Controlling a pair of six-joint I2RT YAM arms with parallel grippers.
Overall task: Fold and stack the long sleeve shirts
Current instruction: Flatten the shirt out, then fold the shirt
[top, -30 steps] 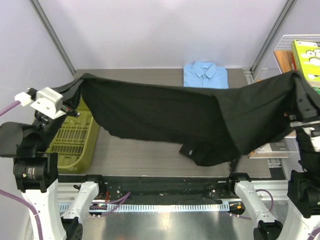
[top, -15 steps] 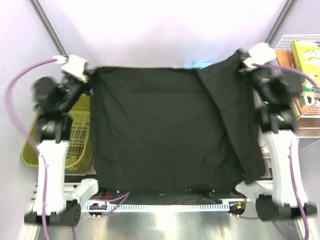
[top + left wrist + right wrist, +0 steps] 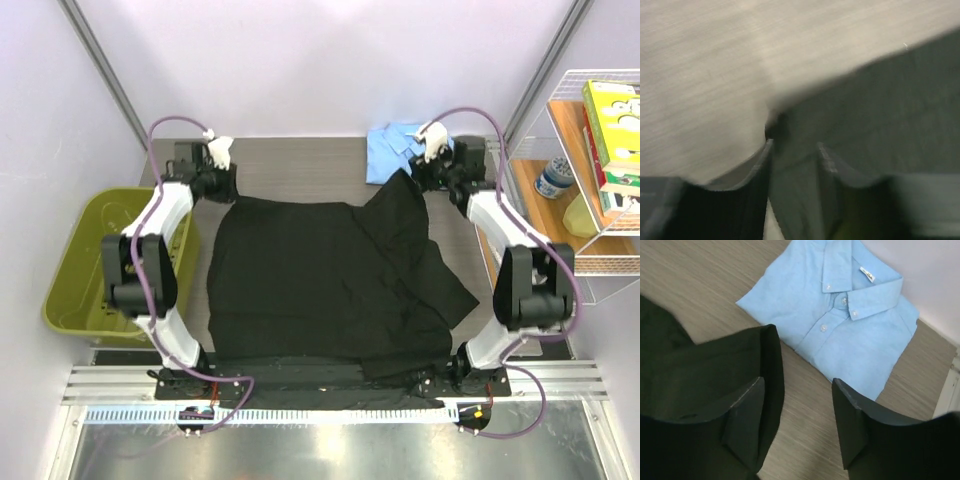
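Observation:
The black long sleeve shirt (image 3: 320,280) lies spread flat on the table, with one part folded over its right side. My left gripper (image 3: 222,178) hovers at its far left corner. In the left wrist view the left gripper (image 3: 794,150) stands open with loose dark cloth (image 3: 880,110) lying between the parted fingers. My right gripper (image 3: 422,168) is at the far right corner, open (image 3: 798,381) over bare table, the black cloth edge (image 3: 705,370) beside its left finger. The light blue shirt (image 3: 392,152) (image 3: 840,325) lies folded, collar up, at the back.
A green bin (image 3: 75,270) stands at the left of the wooden table (image 3: 300,170). A white wire shelf (image 3: 590,230) with boxes and a bottle (image 3: 552,178) stands at the right. Both arms reach far across the table along the shirt's sides.
The black shirt was held stretched in the air, then swung forward and laid flat on the table. Both arms reached to the far side and both grippers opened, letting the corners go.

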